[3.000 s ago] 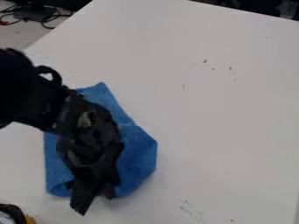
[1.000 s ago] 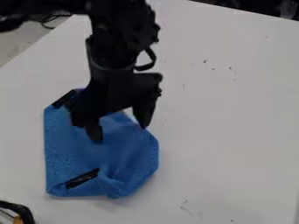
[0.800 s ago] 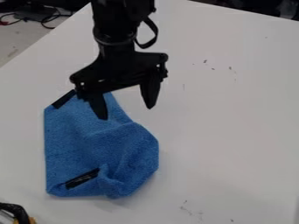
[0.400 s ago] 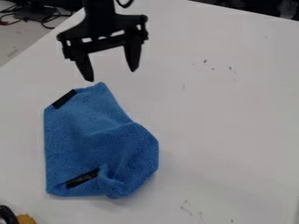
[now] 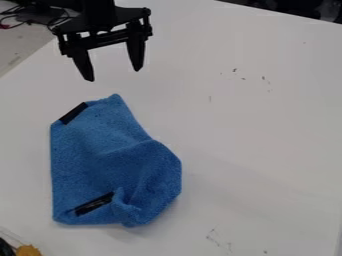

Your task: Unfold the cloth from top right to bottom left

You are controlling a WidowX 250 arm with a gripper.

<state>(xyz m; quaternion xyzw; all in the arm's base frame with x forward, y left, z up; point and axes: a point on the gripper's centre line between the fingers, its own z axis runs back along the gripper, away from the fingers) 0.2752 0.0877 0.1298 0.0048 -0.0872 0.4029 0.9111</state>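
At far left, dark cables (image 5: 11,25) lie on the pale floor (image 5: 21,47) beyond the edge of a white counter (image 5: 247,145), and in the bottom corner sits part of a yellow-orange object (image 5: 28,250) beside something black (image 5: 4,248). Just right of these, a blue cloth (image 5: 83,155) lies on the left part of the counter, partly folded, with a nearly straight left side. A black strip (image 5: 73,113) runs along its slanting upper-left edge, and a black label (image 5: 94,204) lies near its lower edge, next to a small bunched fold. Above the cloth in the view, the end effector (image 5: 113,75) hangs from the top edge, fingers pointing down and spread wide, with white counter visible between them. The left finger in the view reaches a little lower than the right one, and both tips are apart from the cloth, near its peaked top corner; how high they are over the counter I cannot tell. Farther right, the cloth rises into a soft ridge and bulges out to a blunt right side. Small dark marks (image 5: 234,70) dot the counter beyond, and dark shapes (image 5: 294,7) stand past its far edge at upper right.
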